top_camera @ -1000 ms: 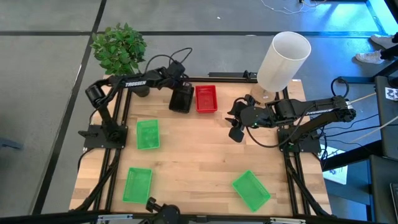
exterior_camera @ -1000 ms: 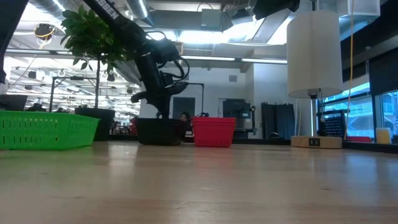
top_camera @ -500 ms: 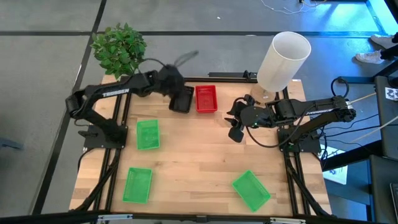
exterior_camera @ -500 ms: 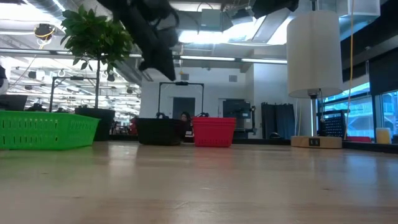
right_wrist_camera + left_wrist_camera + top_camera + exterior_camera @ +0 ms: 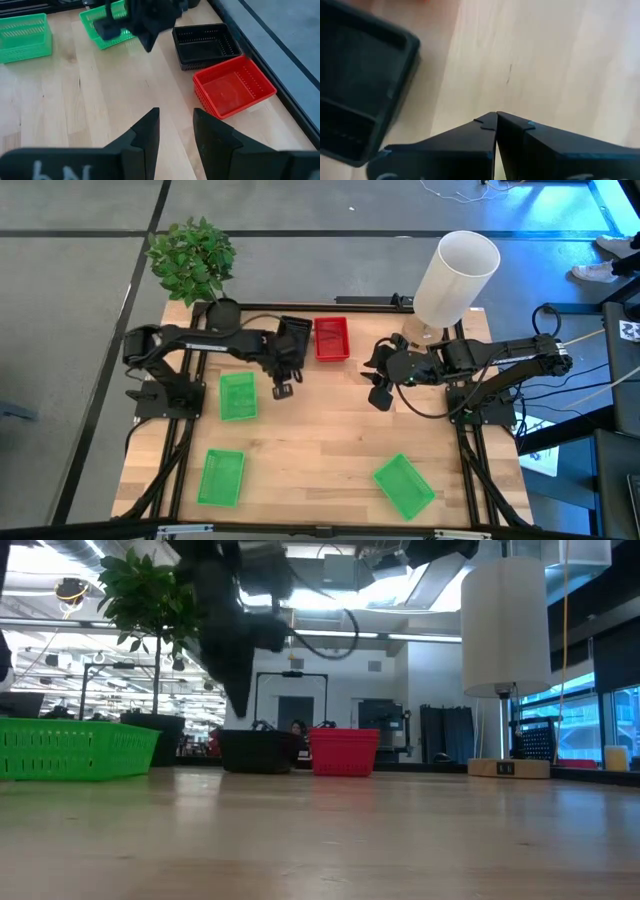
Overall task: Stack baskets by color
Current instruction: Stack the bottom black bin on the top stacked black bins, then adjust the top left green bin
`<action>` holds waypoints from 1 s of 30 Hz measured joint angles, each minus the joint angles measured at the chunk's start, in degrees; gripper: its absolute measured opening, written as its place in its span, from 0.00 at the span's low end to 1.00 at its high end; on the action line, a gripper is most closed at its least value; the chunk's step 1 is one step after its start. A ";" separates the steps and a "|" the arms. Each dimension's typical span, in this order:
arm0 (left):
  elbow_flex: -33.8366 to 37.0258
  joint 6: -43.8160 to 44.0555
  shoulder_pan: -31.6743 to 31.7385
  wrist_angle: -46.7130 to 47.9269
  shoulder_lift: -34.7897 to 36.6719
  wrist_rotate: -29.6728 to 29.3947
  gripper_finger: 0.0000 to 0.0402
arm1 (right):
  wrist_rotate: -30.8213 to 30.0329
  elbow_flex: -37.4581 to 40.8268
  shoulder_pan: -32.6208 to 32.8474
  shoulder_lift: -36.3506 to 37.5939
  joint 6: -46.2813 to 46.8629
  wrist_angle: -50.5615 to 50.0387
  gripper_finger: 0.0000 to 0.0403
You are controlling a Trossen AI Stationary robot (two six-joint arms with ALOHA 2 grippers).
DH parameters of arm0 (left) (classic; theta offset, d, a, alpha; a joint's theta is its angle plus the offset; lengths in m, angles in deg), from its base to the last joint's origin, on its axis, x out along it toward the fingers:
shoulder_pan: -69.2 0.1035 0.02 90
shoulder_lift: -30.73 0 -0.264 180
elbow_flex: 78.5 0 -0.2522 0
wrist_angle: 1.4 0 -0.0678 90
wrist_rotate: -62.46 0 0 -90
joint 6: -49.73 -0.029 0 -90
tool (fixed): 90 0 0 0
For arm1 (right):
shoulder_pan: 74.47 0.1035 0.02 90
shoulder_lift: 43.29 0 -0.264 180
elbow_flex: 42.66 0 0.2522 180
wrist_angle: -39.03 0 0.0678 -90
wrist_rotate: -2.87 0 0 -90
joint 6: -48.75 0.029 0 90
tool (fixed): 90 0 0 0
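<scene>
L gripper [image 5: 284, 389]: pinched closed, empty, above counter [image 5: 330, 430] beside black basket [image 5: 293, 338] near far edge.
R gripper [image 5: 378, 385]: fingers apart, empty, waits nr right edge.
Baskets: red basket [image 5: 331, 338] next to black; green baskets [image 5: 237, 396] unstacked nr left and near edges.
Risk: closed L gripper could nudge black basket on approach.
Surface/room: pale wood; lampshade [image 5: 455, 275], plant [image 5: 190, 255] at far corners.
</scene>
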 joint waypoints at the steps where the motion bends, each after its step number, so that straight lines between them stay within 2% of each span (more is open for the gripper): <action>1: 0.03 -0.02 -0.02 -0.35 -1.21 -0.78 0.00 | 0.00 0.00 0.01 0.00 -0.01 0.01 0.29; 6: 0.01 -2.18 0.55 -5.77 -5.32 -2.78 0.00 | 0.02 0.00 -0.01 0.00 -0.01 0.01 0.29; 12: 0.01 -3.74 3.51 -8.81 -7.96 -8.60 0.00 | 0.07 0.00 0.00 0.00 -0.01 0.01 0.29; 23: 0.01 -8.30 10.02 -16.42 -8.06 -8.85 0.00 | 0.07 0.00 0.00 0.00 -0.01 0.00 0.29; 27: 0.01 -6.08 9.84 -13.64 -6.85 -7.02 0.00 | 0.07 0.00 0.00 0.00 -0.76 -0.13 0.29; 30: -0.01 -2.92 7.15 -10.56 -3.51 -5.02 0.00 | 0.09 0.00 0.01 0.00 -3.28 -0.14 0.29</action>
